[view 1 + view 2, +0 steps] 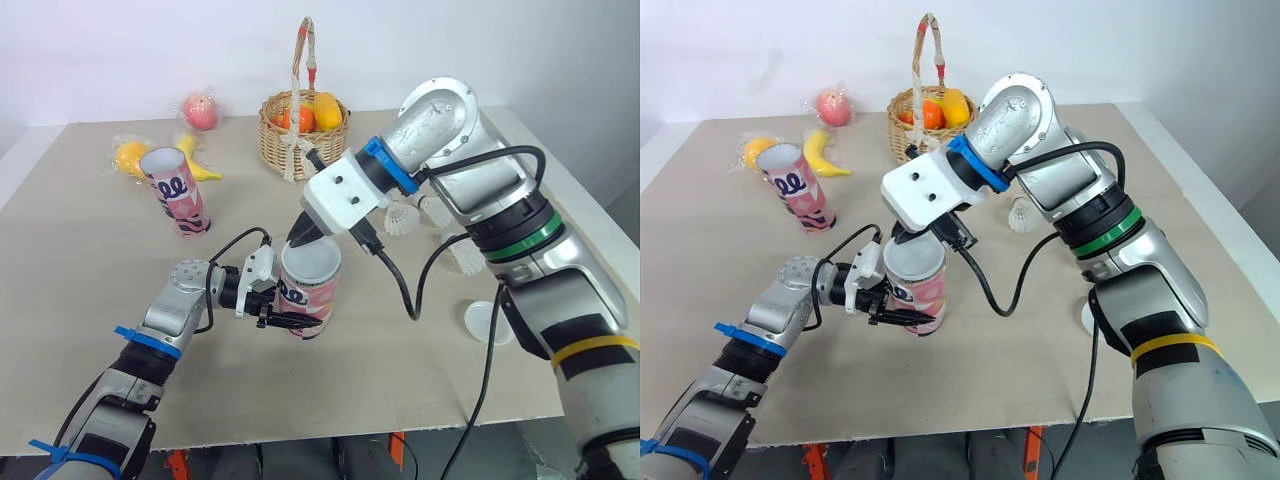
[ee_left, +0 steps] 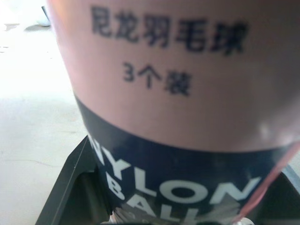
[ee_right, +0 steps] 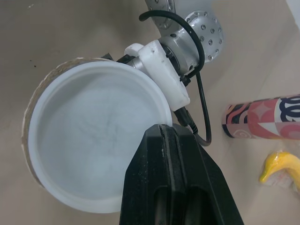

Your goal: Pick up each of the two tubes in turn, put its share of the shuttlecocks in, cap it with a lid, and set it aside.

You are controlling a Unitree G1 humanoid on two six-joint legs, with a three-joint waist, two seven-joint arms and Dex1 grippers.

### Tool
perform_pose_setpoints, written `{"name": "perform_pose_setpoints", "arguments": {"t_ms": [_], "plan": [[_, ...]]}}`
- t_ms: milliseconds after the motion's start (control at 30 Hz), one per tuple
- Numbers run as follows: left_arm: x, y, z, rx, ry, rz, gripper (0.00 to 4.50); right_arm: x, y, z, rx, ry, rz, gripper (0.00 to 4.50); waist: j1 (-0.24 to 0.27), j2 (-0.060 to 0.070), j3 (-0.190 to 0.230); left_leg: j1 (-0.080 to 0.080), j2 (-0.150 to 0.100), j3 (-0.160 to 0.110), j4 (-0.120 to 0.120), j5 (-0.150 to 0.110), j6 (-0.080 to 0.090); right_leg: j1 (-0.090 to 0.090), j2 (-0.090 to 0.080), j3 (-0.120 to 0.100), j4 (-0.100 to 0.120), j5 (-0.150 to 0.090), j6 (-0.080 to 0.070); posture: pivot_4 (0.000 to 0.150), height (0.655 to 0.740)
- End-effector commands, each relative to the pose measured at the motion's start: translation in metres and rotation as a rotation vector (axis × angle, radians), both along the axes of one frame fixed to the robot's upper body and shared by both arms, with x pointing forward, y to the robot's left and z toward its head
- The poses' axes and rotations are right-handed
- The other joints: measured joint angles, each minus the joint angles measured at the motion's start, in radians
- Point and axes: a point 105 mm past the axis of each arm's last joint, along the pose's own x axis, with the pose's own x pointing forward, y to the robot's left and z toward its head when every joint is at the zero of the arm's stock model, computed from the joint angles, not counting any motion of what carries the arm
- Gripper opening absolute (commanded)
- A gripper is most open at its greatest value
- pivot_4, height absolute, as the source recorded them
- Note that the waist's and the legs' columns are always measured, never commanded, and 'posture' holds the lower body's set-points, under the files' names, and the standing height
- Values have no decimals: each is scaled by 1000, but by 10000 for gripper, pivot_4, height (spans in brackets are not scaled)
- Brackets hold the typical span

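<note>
The left pincer (image 1: pixel 297 322) clamps the tube (image 1: pixel 312 285) low down near the counter's (image 1: pixel 400 370) front, and the right pincer (image 3: pixel 161 129), pinched shut on the lid (image 3: pixel 93 136) atop it, could seat it crooked or tip the tube by pressing off-centre.

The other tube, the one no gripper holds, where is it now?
Left eye view: the other tube stands far left on the table, beside the banana.

Clearance around the gripped tube (image 1: pixel 308 290)
I see bare table (image 1: pixel 90 260) left and front; second tube (image 1: pixel 176 190) behind-left, basket (image 1: pixel 300 125) behind, shuttlecocks (image 1: pixel 402 220) and lid (image 1: pixel 487 322) right.
</note>
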Motion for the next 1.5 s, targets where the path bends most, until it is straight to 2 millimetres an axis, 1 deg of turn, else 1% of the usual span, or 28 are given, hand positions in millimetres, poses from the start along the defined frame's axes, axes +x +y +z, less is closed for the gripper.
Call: {"name": "perform_pose_setpoints", "arguments": {"t_ms": [33, 133, 367, 533, 767, 933, 967, 1000, 1033, 1100, 1133, 1167, 1300, 1367, 1467, 1500], "plan": [[0, 17, -24, 104, 72, 57, 26737, -8, 3, 7, -2, -1, 59, 231, -1, 0, 0, 0, 0, 0, 0, 0, 0, 0, 0, 0, 0, 0, 0, 1500, 7400], [0, 20, -23, 104, 71, 72, 26737, -8, 4, 6, 0, -1, 70, 231, -3, 0, 0, 0, 0, 0, 0, 0, 0, 0, 0, 0, 0, 0, 0, 1500, 7400], [-1, 27, -22, 103, 72, 108, 26737, -9, -2, 0, -26, -28, 86, 231, -7, 0, 0, 0, 1, 0, -1, 0, 0, 0, 1, 0, 0, 0, 0, 1500, 7400], [-5, 31, -23, 105, 80, 118, 26737, -7, -5, -4, -46, -49, 88, 231, -9, 0, 0, 0, 2, 0, -1, 0, 0, 0, 2, 1, 0, 0, 0, 1500, 7400], [-4, 32, -23, 104, 83, 132, 26737, -4, -6, -17, -105, -68, 97, 231, -9, 0, 0, 0, 2, 0, -1, 0, 0, 0, 2, 0, 0, -1, -1, 1500, 7400], [-4, 33, -22, 101, 81, 141, 26737, -5, 1, -29, -132, -62, 133, 231, -9, 0, 0, 1, 2, 0, -1, 0, 0, 0, 2, 0, 0, -1, -1, 1500, 7400], [-3, 33, -22, 101, 81, 143, 26737, -5, 2, -30, -134, -58, 134, 6509, -9, 0, 0, 2, 2, 0, -1, 0, 0, 0, 2, 0, 0, -1, -1, 1500, 7400], [-3, 32, -22, 100, 80, 144, 26737, -5, 3, -32, -132, -52, 136, 11055, -9, 0, 0, 3, 2, 0, -2, 0, 0, 1, 3, 1, 0, -1, -1, 1500, 7400], [-3, 32, -22, 99, 79, 145, 26737, -5, 5, -31, -123, -43, 133, 13729, -9, 0, 0, 3, 2, 0, -2, 0, 0, 1, 3, 1, 0, -1, -1, 1500, 7400], [-3, 32, -22, 96, 79, 148, 26737, -4, 6, -29, -102, -24, 125, 22465, -9, 0, 0, 4, 4, 0, -2, 0, 0, 1, 4, 1, 0, -1, -1, 1500, 7400], [-4, 33, -22, 96, 79, 148, 26737, -4, 9, -23, -69, -7, 112, 27583, -9, 0, 0, 5, 5, 0, -2, 0, 0, 2, 5, 1, 0, -1, -1, 1500, 7400], [-4, 33, -22, 96, 79, 149, 26737, -4, 12, -17, -40, 11, 104, 30825, -9, 0, 0, 5, 6, 0, -2, 0, 0, 2, 6, 1, 0, -1, -1, 1500, 7400], [-4, 32, -22, 95, 81, 148, 26737, 1, 14, 11, 60, 50, 65, 30825, -10, 0, 0, 6, 11, 0, -2, 0, 0, 1, 12, 1, 0, 0, -2, 1500, 7400], [-4, 32, -22, 94, 81, 147, 26737, -1, 8, 22, 96, 88, 55, 30825, -10, 0, 0, 6, 12, 0, -4, 0, 1, 0, 14, 1, 0, 0, -3, 1500, 7400], [-3, 32, -21, 92, 81, 146, 26737, -1, -6, 32, 128, 131, 30, 30825, -9, 0, 0, 5, 12, 0, -5, 1, 1, 0, 13, 1, 0, 0, -3, 1500, 7400], [-3, 32, -21, 93, 80, 146, 26737, 0, -9, 36, 147, 150, 12, 26988, -9, 0, 0, 5, 12, 1, -5, 1, 1, 0, 13, 2, 0, 0, -3, 1500, 7400]]}}
